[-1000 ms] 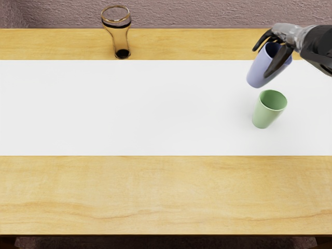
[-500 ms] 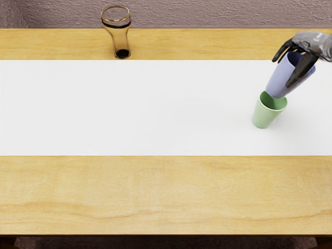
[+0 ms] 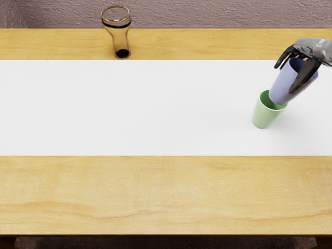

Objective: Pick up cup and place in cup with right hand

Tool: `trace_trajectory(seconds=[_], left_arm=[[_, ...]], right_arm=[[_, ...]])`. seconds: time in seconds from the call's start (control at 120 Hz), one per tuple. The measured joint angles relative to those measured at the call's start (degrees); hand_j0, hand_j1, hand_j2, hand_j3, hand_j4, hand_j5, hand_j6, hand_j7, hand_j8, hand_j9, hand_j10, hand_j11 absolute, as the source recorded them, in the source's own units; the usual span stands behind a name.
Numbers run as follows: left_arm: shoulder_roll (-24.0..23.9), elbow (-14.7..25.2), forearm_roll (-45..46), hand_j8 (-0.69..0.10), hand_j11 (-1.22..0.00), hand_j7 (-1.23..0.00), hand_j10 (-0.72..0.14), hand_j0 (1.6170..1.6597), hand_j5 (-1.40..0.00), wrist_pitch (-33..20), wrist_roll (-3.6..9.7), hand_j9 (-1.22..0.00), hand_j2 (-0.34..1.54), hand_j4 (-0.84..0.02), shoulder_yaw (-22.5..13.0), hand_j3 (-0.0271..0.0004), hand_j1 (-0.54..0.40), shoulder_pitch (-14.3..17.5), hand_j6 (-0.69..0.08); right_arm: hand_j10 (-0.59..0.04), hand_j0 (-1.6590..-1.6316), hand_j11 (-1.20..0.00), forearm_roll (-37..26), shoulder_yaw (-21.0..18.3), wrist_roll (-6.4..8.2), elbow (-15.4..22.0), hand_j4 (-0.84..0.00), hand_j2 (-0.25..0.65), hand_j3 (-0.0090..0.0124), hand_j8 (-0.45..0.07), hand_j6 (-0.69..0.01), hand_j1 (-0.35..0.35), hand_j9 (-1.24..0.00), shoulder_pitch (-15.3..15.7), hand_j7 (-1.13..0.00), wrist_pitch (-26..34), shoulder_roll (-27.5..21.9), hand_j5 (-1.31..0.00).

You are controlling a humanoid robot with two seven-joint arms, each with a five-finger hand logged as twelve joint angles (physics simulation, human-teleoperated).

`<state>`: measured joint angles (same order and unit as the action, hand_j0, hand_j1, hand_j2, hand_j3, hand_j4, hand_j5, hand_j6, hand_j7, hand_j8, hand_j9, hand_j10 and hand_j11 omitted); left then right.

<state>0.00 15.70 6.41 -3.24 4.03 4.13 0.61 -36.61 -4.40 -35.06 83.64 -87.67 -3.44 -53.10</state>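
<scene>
At the right of the frame, the right hand [image 3: 305, 51] has the blue cup [image 3: 284, 84] grasped near its rim, tilted, its base at the mouth of the green cup [image 3: 263, 116]. I can't tell whether it's inside yet. Looks to me like the placing step: next, I'd shift it slightly left, line it up, lower it in, then let go.

A rough mauve wall [image 3: 181, 13] runs behind the pale wooden table [image 3: 155, 194], whose grain shows softly. A broad white strip [image 3: 129, 109] crosses the tabletop from side to side under even light
</scene>
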Motion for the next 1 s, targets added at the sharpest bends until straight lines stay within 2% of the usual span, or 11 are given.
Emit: trace_trajectory(seconds=[0.008, 0.025, 0.042, 0.092, 0.15, 0.3, 0.633, 0.65, 0.7, 0.842, 1.0], left_arm=[[0.0, 0.0, 0.0, -0.004, -0.01, -0.01, -0.004, 1.6581, -0.01, 0.0, 0.0, -0.01, 0.0, -0.004, -0.01, -0.0001, 0.344, 0.0, -0.004], [0.0, 0.0, 0.0, -0.004, -0.01, -0.01, -0.004, 1.6581, -0.01, 0.0, 0.0, -0.01, 0.0, -0.004, -0.01, -0.0001, 0.344, 0.0, -0.004], [0.0, -0.01, 0.0, -0.004, -0.01, -0.01, -0.004, 1.6581, -0.01, 0.0, -0.01, -0.01, 0.0, -0.004, 0.0, -0.0001, 0.344, 0.0, -0.004], [0.0, -0.01, 0.0, -0.004, -0.01, -0.01, -0.004, 1.6581, -0.01, 0.01, -0.01, -0.01, 0.0, -0.004, 0.0, 0.0, 0.344, -0.01, -0.004], [0.0, -0.01, 0.0, -0.004, -0.01, -0.01, -0.004, 1.6581, -0.01, 0.02, -0.01, -0.01, 0.0, -0.004, -0.01, 0.0, 0.344, 0.0, -0.004], [0.0, -0.02, 0.0, -0.004, 0.0, 0.0, -0.004, 1.6581, -0.01, 0.01, -0.02, 0.0, 0.0, -0.004, -0.01, 0.0, 0.344, -0.02, -0.004], [0.0, -0.01, 0.0, -0.004, -0.01, -0.01, -0.004, 1.6581, -0.01, 0.01, -0.01, -0.01, 0.0, -0.004, -0.01, -0.0001, 0.344, -0.04, -0.004], [0.0, -0.01, 0.0, -0.004, -0.01, -0.01, -0.004, 1.6581, -0.01, 0.01, -0.01, -0.01, 0.0, -0.004, -0.01, 0.0, 0.344, -0.03, -0.004], [0.0, -0.01, 0.0, -0.004, -0.01, -0.01, -0.004, 1.6581, -0.01, 0.01, -0.01, -0.01, 0.0, -0.004, 0.0, 0.0, 0.344, -0.01, -0.004], [0.0, 0.0, 0.0, -0.004, -0.01, -0.01, -0.004, 1.6581, -0.01, 0.01, -0.01, -0.01, 0.0, -0.004, -0.01, -0.0001, 0.344, 0.0, -0.004], [0.0, 0.0, 0.0, -0.004, -0.01, -0.01, -0.004, 1.6581, -0.01, 0.0, -0.01, -0.01, 0.0, -0.004, -0.01, -0.0001, 0.344, -0.01, -0.004]], right_arm=[[-0.269, -1.6461, -0.75, 0.02, 0.01, 0.0, 0.02, -0.569, 0.052, -0.0015, -0.244, -0.397, 0.099, -0.74, 0.0, -0.74, -0.04, -0.02, -0.73], [-0.273, -1.6463, -0.75, 0.03, 0.04, 0.01, 0.05, -0.57, 0.056, -0.0018, -0.237, -0.397, 0.1, -0.74, 0.0, -0.74, -0.13, -0.07, -0.73], [-0.271, -1.6464, -0.75, 0.03, 0.06, 0.01, 0.08, -0.57, 0.05, -0.001, -0.238, -0.394, 0.097, -0.74, 0.0, -0.74, -0.21, -0.11, -0.73], [-0.278, -1.6473, -0.74, 0.04, 0.12, 0.01, 0.13, -0.568, 0.069, -0.0011, -0.25, -0.406, 0.098, -0.74, 0.0, -0.74, -0.39, -0.17, -0.74], [-0.286, -1.6475, -0.74, -0.05, 0.2, -0.03, 0.16, -0.566, 0.032, -0.0004, -0.258, -0.411, 0.081, -0.74, 0.0, -0.74, -0.54, -0.04, -0.74], [-0.281, -1.649, -0.75, 0.1, 0.41, 0.01, 0.22, -0.562, 0.04, -0.0005, -0.248, -0.405, 0.089, -0.75, -0.11, -0.74, -0.66, 0.11, -0.75], [-0.271, -1.65, -0.76, 0.26, 0.53, 0.02, 0.95, -0.552, 0.044, -0.0006, -0.244, -0.401, 0.095, -0.75, -0.22, -0.73, -0.67, 0.07, -0.75], [-0.271, -1.6501, -0.75, 0.26, 0.53, 0.02, 0.94, -0.547, 0.038, -0.0001, -0.246, -0.404, 0.092, -0.75, -0.21, -0.73, -0.66, 0.07, -0.75], [-0.27, -1.6515, -0.68, 0.3, 0.53, 0.04, 0.93, -0.495, 0.029, 0.0, -0.251, -0.386, 0.068, -0.68, -0.16, -0.66, -0.61, 0.08, -0.68], [-0.157, -1.6548, -0.37, 0.31, 0.59, 0.05, 0.91, -0.269, 0.012, 0.0, -0.147, -0.215, -0.118, -0.36, -0.15, -0.36, -0.57, 0.08, -0.37], [-0.091, -1.6565, -0.19, 0.41, 2.15, 0.06, 0.43, -0.143, 0.003, 0.0, -0.087, -0.119, -0.225, -0.19, -0.01, -0.18, -0.98, -0.26, -0.19]])
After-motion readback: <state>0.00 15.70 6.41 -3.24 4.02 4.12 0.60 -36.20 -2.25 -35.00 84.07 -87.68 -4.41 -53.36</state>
